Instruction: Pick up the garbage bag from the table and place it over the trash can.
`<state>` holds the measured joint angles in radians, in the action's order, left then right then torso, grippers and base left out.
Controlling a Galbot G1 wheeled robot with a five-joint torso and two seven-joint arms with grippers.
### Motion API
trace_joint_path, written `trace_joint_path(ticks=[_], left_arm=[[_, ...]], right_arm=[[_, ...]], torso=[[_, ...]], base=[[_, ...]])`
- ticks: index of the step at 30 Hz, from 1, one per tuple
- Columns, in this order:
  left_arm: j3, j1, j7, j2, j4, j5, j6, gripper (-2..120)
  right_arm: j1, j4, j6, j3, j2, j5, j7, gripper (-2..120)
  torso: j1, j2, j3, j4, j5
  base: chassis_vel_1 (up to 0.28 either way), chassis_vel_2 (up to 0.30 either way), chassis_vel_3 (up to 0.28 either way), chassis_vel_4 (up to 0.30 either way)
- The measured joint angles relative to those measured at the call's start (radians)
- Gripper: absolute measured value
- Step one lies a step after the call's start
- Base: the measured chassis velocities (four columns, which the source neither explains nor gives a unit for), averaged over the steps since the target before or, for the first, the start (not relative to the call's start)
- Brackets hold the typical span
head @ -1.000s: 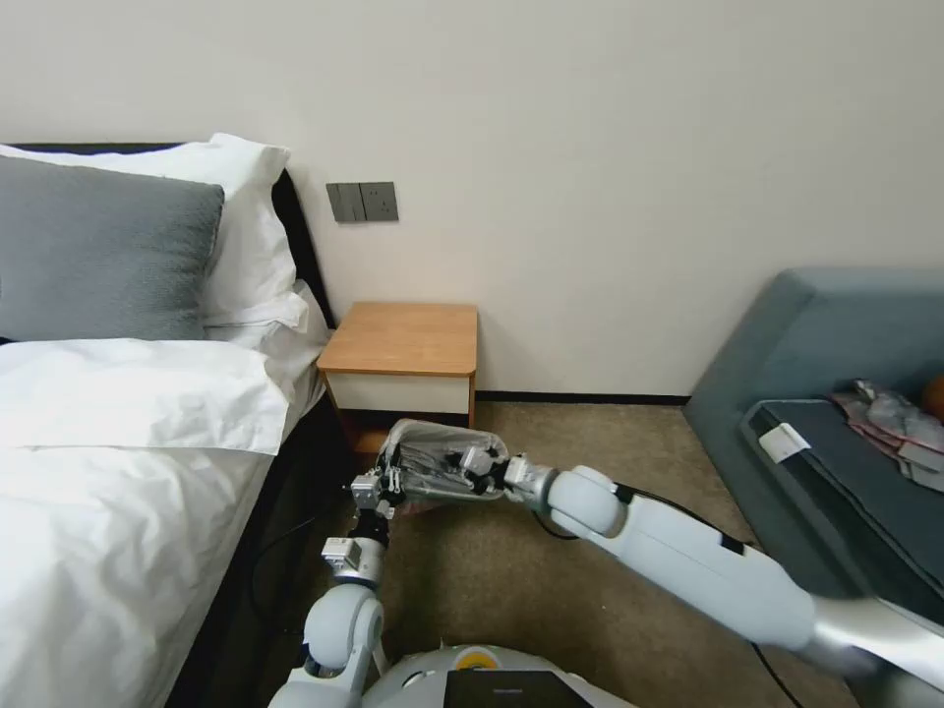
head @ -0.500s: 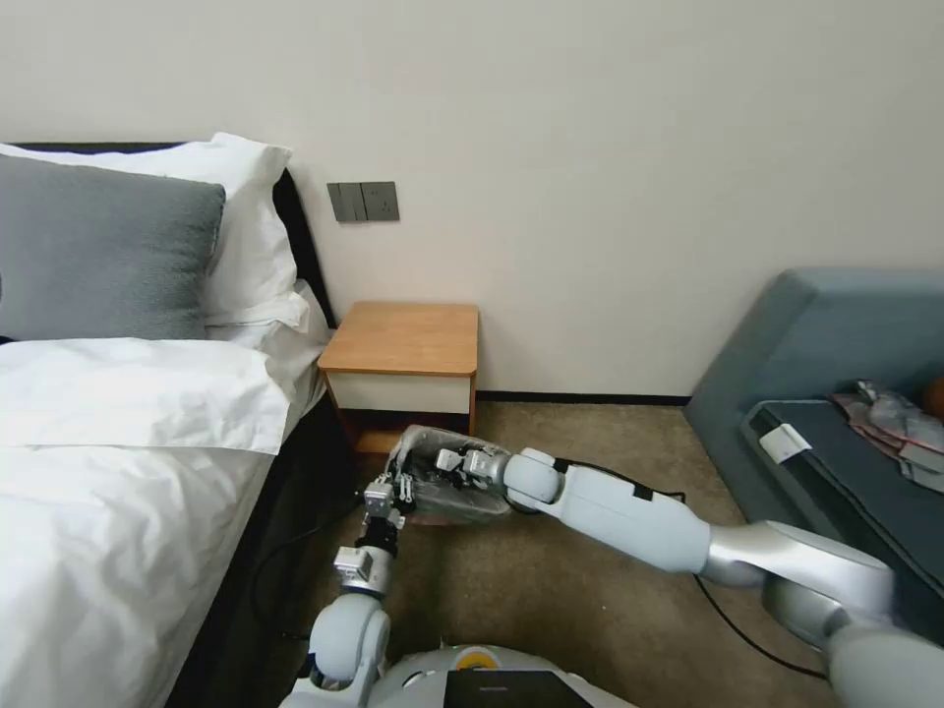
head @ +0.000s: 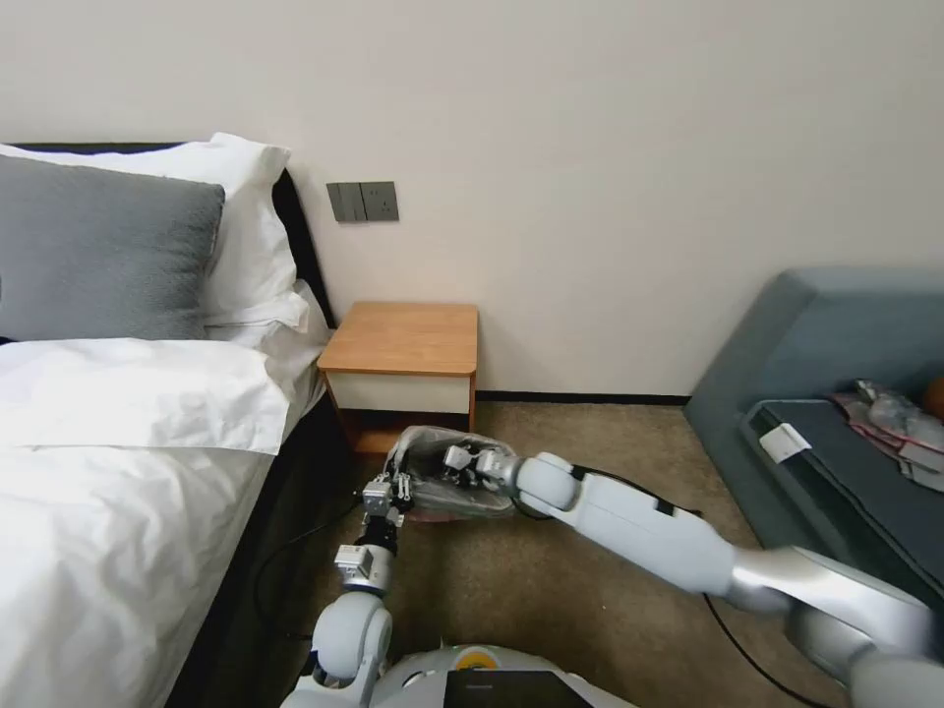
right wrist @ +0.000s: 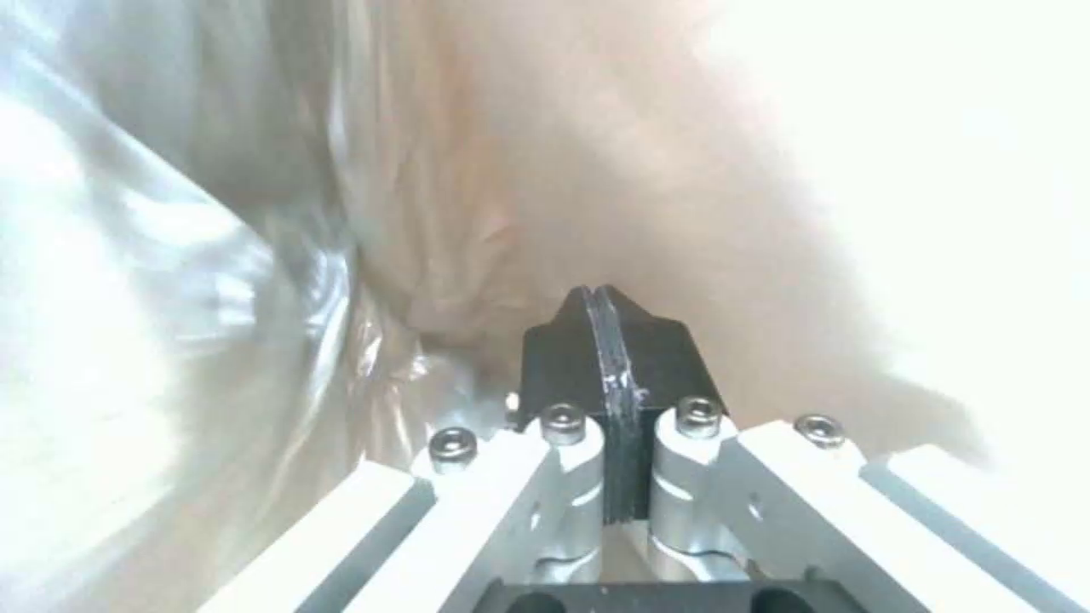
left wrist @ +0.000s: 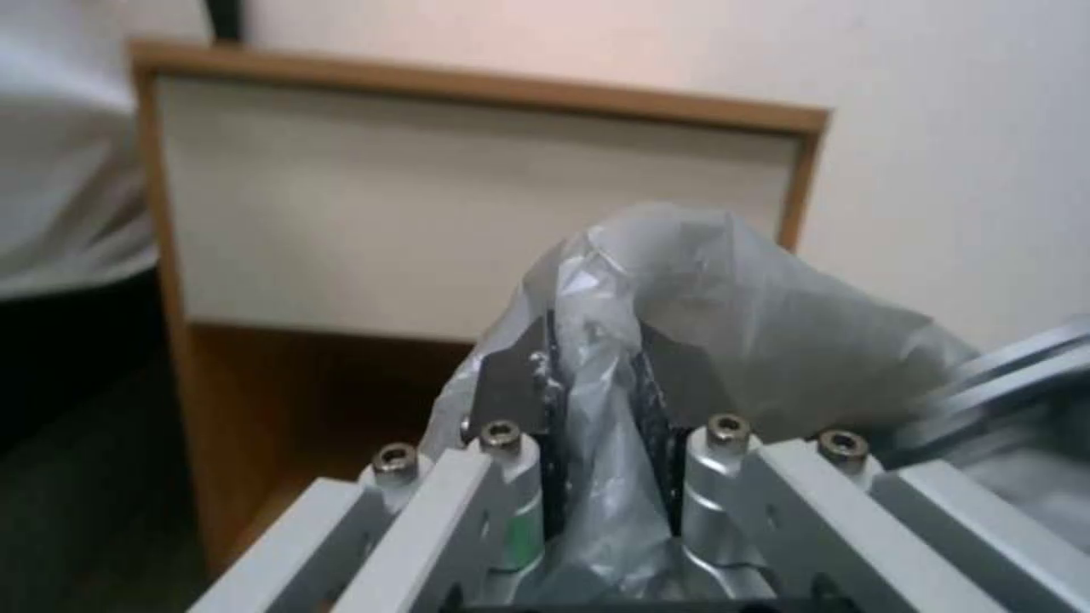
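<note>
Head view: right hand (head: 454,458), pads pressed together, has shifted slightly inside garbage bag (head: 433,487); left hand (head: 393,489) pinches its rim

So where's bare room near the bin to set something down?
The table top is bare, bordered by bed and wall. Open carpet lies between the table and sofa. It is crowded in front of the table, where both pincers, left and right, work the garbage bag.

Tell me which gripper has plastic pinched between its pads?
The left gripper: a fold of the thin translucent grey garbage bag sits between its pads. The right gripper is shut pad to pad inside the bag.
</note>
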<state>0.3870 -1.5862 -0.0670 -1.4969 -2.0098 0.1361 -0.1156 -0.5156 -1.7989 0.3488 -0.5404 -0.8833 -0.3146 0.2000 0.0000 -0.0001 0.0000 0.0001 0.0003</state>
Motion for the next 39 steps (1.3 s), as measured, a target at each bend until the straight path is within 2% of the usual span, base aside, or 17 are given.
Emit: trace_joint_path(ticks=[1,3,4,7,8,9,10,12,13,15,17,22,29,30,32,35,39], left_arm=[[0.000,0.000,0.000,0.000,0.000,0.000,0.000,11],[0.001,0.004,-0.019,0.006,0.001,0.069,0.036,11],[0.001,0.004,-0.019,0.006,0.001,0.069,0.036,11],[-0.001,0.008,-0.057,0.019,-0.024,0.227,0.140,11],[0.000,0.010,-0.076,0.025,-0.038,0.293,0.193,11],[0.000,0.010,-0.076,0.025,-0.038,0.293,0.193,11],[0.003,0.010,-0.086,0.029,-0.047,0.331,0.224,11],[0.016,0.015,-0.109,0.052,-0.076,0.467,0.343,11],[0.016,0.015,-0.109,0.052,-0.076,0.467,0.343,11],[0.029,0.021,-0.109,0.070,-0.088,0.543,0.426,11],[0.034,0.024,-0.105,0.075,-0.080,0.569,0.462,11],[0.035,0.027,-0.081,0.073,-0.039,0.554,0.464,11],[0.035,0.020,-0.090,0.062,-0.008,0.532,0.446,11],[0.035,0.020,-0.090,0.062,-0.008,0.532,0.446,11],[0.037,0.019,-0.090,0.059,0.002,0.527,0.438,11],[0.037,0.022,-0.090,0.052,0.009,0.525,0.435,11],[0.033,0.022,-0.090,0.046,0.013,0.518,0.435,11]], right_arm=[[0.000,0.000,0.000,0.000,0.000,0.000,0.000,0],[-0.114,-0.128,-0.018,0.146,0.066,-0.025,-0.015,0],[-0.114,-0.128,-0.018,0.146,0.066,-0.025,-0.015,0],[-0.299,-0.266,-0.066,0.326,0.115,-0.070,-0.104,0],[-0.362,-0.302,-0.080,0.404,0.115,-0.096,-0.148,0],[-0.362,-0.302,-0.080,0.404,0.115,-0.096,-0.148,0],[-0.399,-0.318,-0.088,0.458,0.107,-0.115,-0.175,4],[-0.478,-0.343,-0.108,0.606,0.073,-0.187,-0.229,15],[-0.478,-0.343,-0.108,0.606,0.073,-0.187,-0.229,15],[-0.525,-0.354,-0.114,0.710,0.043,-0.245,-0.253,24],[-0.561,-0.354,-0.132,0.773,0.014,-0.262,-0.252,34],[-0.617,-0.351,-0.152,0.827,-0.042,-0.262,-0.233,47],[-0.688,-0.333,-0.188,0.843,-0.138,-0.224,-0.187,76],[-0.688,-0.333,-0.188,0.843,-0.138,-0.224,-0.187,76],[-0.698,-0.330,-0.195,0.842,-0.150,-0.217,-0.169,87],[-0.694,-0.325,-0.197,0.835,-0.154,-0.216,-0.161,96],[-0.681,-0.322,-0.197,0.818,-0.158,-0.213,-0.155,100]], torso=[[0.000,0.000,0.000,0.0000,0.0000],[0.000,0.000,0.000,-0.0004,-0.0003],[0.000,0.000,0.000,-0.0004,-0.0003],[0.000,0.000,0.000,-0.0006,-0.0002],[0.000,0.000,0.000,-0.0006,0.0001],[0.000,0.000,0.000,-0.0006,0.0001],[0.000,0.000,0.000,-0.0006,-0.0006],[0.000,0.000,0.000,0.0001,0.0004],[0.000,0.000,0.000,0.0001,0.0004],[0.000,0.000,0.000,0.0000,-0.0007],[0.000,0.000,0.000,-0.0001,0.0000],[0.000,0.000,0.000,0.0000,-0.0002],[0.000,0.000,0.000,-0.0001,-0.0001],[0.000,0.000,0.000,-0.0001,-0.0001],[0.000,0.000,0.000,0.0000,-0.0001],[0.000,0.000,0.000,0.0000,0.0000],[0.000,0.000,0.000,0.0001,-0.0002]], base=[[0.000,0.000,0.000,0.000],[0.000,0.000,0.000,0.000],[0.000,0.000,0.000,0.000],[0.000,0.000,0.000,0.000],[0.000,0.000,0.000,0.000],[0.000,0.000,0.000,0.000],[0.000,0.000,0.000,0.000],[0.000,0.000,0.000,0.000],[0.000,0.000,0.000,0.000],[0.000,0.000,0.000,0.000],[0.000,0.000,0.000,0.000],[0.000,0.000,0.000,0.000],[0.000,0.000,0.000,0.000],[0.000,0.000,0.000,0.000],[0.000,0.000,0.000,0.000],[0.000,0.000,0.000,0.000],[0.000,0.000,0.000,0.000]])
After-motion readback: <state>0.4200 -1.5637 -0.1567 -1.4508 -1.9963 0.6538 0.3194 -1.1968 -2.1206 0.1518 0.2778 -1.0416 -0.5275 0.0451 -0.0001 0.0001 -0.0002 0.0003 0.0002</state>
